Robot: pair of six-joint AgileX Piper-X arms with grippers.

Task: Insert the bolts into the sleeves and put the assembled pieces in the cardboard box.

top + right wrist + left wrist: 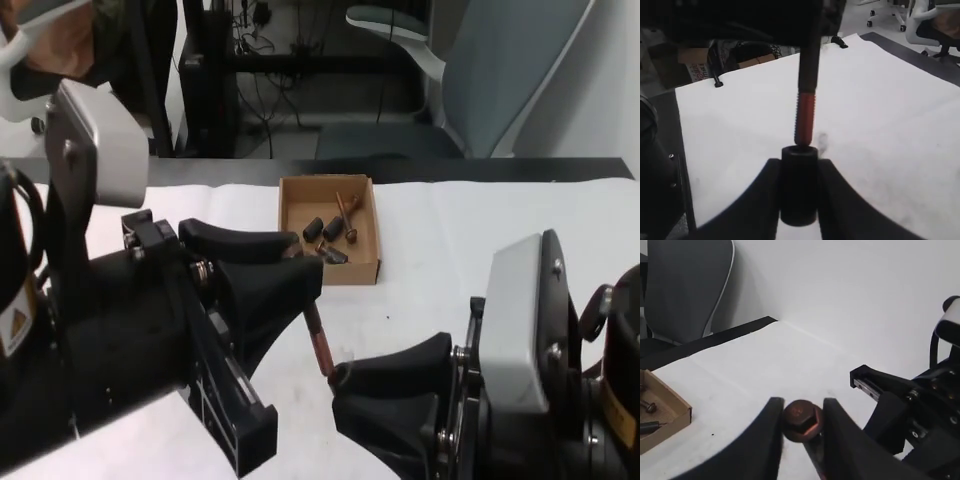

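My left gripper (801, 415) is shut on the hexagonal head of a copper bolt (801, 418), held above the white bench. The bolt's shaft (318, 340) slants down from the left gripper (300, 262) toward the right gripper (345, 380). My right gripper (799, 170) is shut on a black sleeve (799, 187), and the threaded tip of the bolt (804, 120) meets the sleeve's open end. The cardboard box (368, 230) stands farther back on the bench with several bolts and sleeves (335, 228) inside.
A white cloth (480, 230) covers the bench. An office chair (500, 70) stands behind the bench's far edge. A corner of the box (670, 405) shows in the left wrist view, and the right arm's body (920, 410) is close by.
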